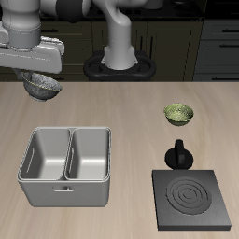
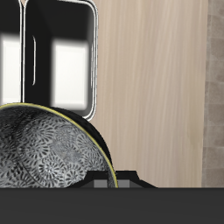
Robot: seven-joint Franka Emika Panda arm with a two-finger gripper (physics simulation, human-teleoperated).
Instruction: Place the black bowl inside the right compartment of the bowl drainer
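Observation:
The black bowl [image 1: 42,89] hangs in the air above the table, behind the back corner of the bowl drainer [image 1: 65,166]. My gripper [image 1: 41,78] is shut on the bowl's rim from above. The wrist view looks into the bowl's grey-white speckled inside [image 2: 44,153], with the drainer [image 2: 52,61] beyond it. The drainer is a light-grey metal basin split by a middle wall into two square compartments, and both are empty. The bowl is off to one side of the drainer, not over either compartment.
A green-yellow bowl [image 1: 179,114] sits on the table farther along. A small black object with a knob [image 1: 177,155] stands just behind the flat black stove plate [image 1: 193,199] near the front edge. The robot's base [image 1: 119,65] is at the back.

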